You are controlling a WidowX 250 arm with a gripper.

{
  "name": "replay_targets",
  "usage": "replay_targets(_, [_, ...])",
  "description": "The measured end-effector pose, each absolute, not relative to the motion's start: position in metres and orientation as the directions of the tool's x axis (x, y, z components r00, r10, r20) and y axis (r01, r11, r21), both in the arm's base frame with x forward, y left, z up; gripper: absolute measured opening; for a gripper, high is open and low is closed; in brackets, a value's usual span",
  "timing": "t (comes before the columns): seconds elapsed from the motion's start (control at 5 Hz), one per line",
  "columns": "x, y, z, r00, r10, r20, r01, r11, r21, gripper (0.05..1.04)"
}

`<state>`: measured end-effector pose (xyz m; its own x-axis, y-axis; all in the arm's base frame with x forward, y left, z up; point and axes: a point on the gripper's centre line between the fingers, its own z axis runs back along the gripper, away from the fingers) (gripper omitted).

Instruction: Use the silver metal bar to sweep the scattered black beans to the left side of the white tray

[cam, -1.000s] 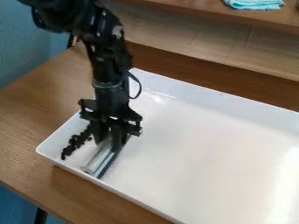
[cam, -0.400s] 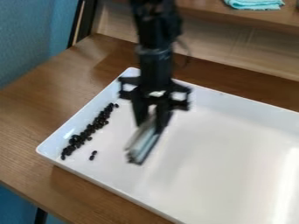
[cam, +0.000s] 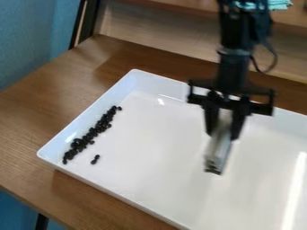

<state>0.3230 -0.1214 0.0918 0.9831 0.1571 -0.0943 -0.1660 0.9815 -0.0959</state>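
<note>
Your pincer (cam: 222,135) grasps the pale tool (cam: 217,152); carry it clear of the tray (cam: 153,152) beneath; avoid sweeping the black pieces (cam: 92,133), well apart from the pincer

A workspace corner that looks like a robotics lab, a black robot arm (cam: 234,67) over a white tray (cam: 174,134) on a wooden desk (cam: 36,117), blue wall (cam: 36,36) alongside, wooden shelf (cam: 180,8) with a turquoise cloth (cam: 279,4) behind
</note>
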Motion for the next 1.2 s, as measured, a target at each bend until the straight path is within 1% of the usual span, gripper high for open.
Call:
replay_targets(0.2, [0.326,-0.155,0.073,0.986,0.139,-0.088,-0.145,0.987,-0.064,0.377])
replay_targets(0.4, [0.332,-0.167,0.054,0.982,0.183,-0.048,-0.185,0.981,-0.050,0.377])
replay_targets(0.6, [0.330,-0.177,0.045,0.984,0.171,-0.054,-0.173,0.983,-0.053,0.377])
replay_targets(0.8, [0.331,-0.182,0.045,0.985,0.171,-0.034,-0.172,0.983,-0.060,0.443])
replay_targets(1.0, [0.331,-0.183,0.045,0.989,0.147,-0.030,-0.148,0.987,-0.065,0.769])
replay_targets(1.2, [0.331,-0.175,0.046,0.986,0.152,-0.071,-0.158,0.984,-0.083,0.992])
